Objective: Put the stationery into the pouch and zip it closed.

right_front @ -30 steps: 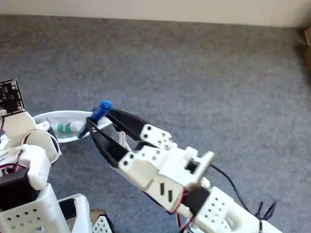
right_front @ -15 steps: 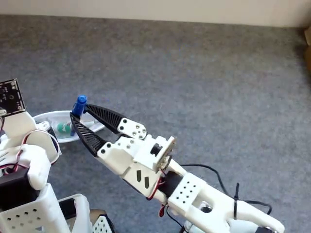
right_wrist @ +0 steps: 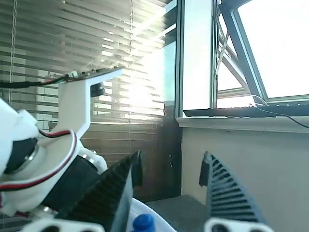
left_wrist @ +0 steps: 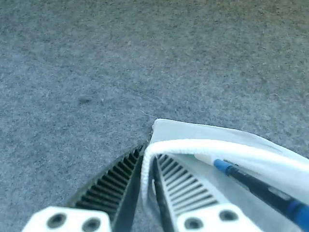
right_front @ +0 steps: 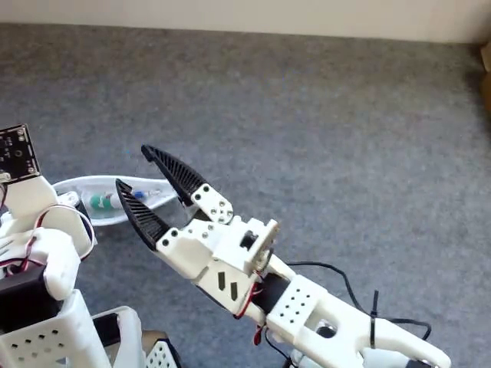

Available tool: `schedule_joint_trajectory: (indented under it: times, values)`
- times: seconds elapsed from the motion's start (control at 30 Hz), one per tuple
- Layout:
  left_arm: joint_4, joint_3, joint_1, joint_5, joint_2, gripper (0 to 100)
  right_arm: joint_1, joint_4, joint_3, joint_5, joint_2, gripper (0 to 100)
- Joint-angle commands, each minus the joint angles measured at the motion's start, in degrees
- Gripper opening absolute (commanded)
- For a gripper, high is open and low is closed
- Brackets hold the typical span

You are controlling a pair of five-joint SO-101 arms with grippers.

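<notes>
A clear pouch (right_front: 92, 188) with a white zip rim lies at the table's left, its mouth held up. My left gripper (left_wrist: 148, 150) is shut on the pouch's rim (left_wrist: 193, 145). Inside the pouch (left_wrist: 270, 164) lie a blue pen (right_front: 139, 197) and a green-and-white item (right_front: 102, 202). In the left wrist view the blue pen (left_wrist: 251, 186) rests just under the rim. My right gripper (right_front: 132, 167) hangs open right above the pouch mouth, its black fingers (right_front: 175, 172) spread on either side of the pen. The pen's blue end (right_wrist: 143, 223) sits low between the open right gripper (right_wrist: 171, 159).
Grey carpet-like table surface (right_front: 322, 115) stretches far and right with free room. The left arm's white body (right_front: 38, 253) stands at the near left, close to the right arm's wrist (right_front: 230, 261). A black cable (right_front: 360, 295) trails by the right arm.
The right gripper carried the blue pen leftward over the pouch, then opened. The pen dropped out of the fingers and now lies in the pouch. The left arm kept still.
</notes>
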Motion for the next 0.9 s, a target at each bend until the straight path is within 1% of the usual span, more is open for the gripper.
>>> schedule_joint_trajectory:
  times: [0.0,0.37,0.43,0.57,0.6,0.73,0.8,0.87]
  values:
    - [-0.7,0.0,-0.6,-0.5,-0.3,1,-0.5,-1.2,0.1,0.7,-3.6,18.8]
    - [-0.7,0.0,-0.6,-0.5,-0.3,1,0.6,-1.1,1.9,0.7,-4.5,18.8]
    - [-0.7,0.0,-0.6,-0.5,-0.3,1,0.6,0.6,1.6,0.6,-4.6,18.8]
    - [-0.7,0.0,-0.6,-0.5,-0.3,1,0.6,12.3,-1.2,0.2,-8.5,18.8]
    - [-0.7,0.0,-0.6,-0.5,-0.3,1,0.5,16.0,-2.7,-1.0,-10.2,18.8]
    - [-0.7,0.0,-0.6,-0.5,-0.3,1,0.5,34.2,-9.5,-9.8,-16.9,18.8]
    - [-0.7,0.0,-0.6,-0.5,-0.3,1,0.2,43.7,-13.0,-12.4,-19.0,18.8]
    - [-0.7,0.1,-0.6,-0.5,-0.3,1,-1.4,50.9,-16.4,-14.0,-19.6,18.8]
